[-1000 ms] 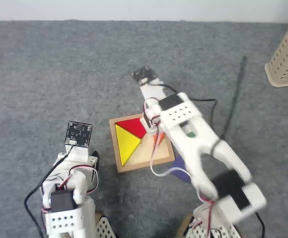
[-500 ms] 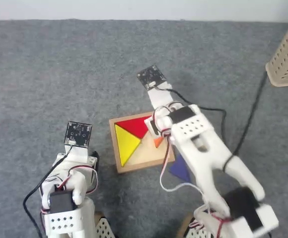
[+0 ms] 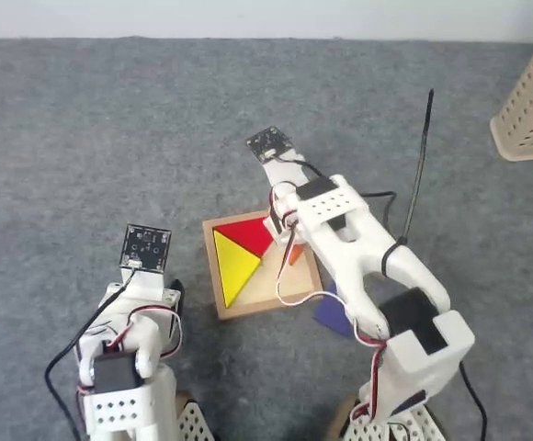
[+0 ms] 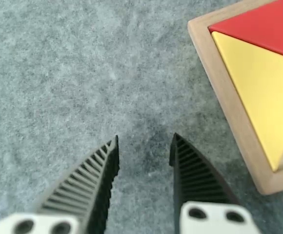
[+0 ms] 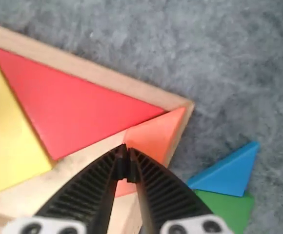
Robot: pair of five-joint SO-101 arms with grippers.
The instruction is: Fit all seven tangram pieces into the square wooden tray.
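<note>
Underneath the tray (image 3: pixel 257 306), grey carpet (image 3: pixel 110 119) (beige slotted basket (image 3: pixel 528 101) well apart)

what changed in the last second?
The right arm swung slightly rightward, then back; the right gripper ends shut over the orange piece at the tray corner. Its cable swayed along. Nothing visibly grabbed or released. The left gripper, red triangle, yellow triangle and purple piece stayed put.

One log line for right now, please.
tray: red triangle, yellow triangle in | orange piece: at tray corner, under right claw | right claw: shut | left claw: open, over carpet | blue piece, green piece: outside tray
</note>
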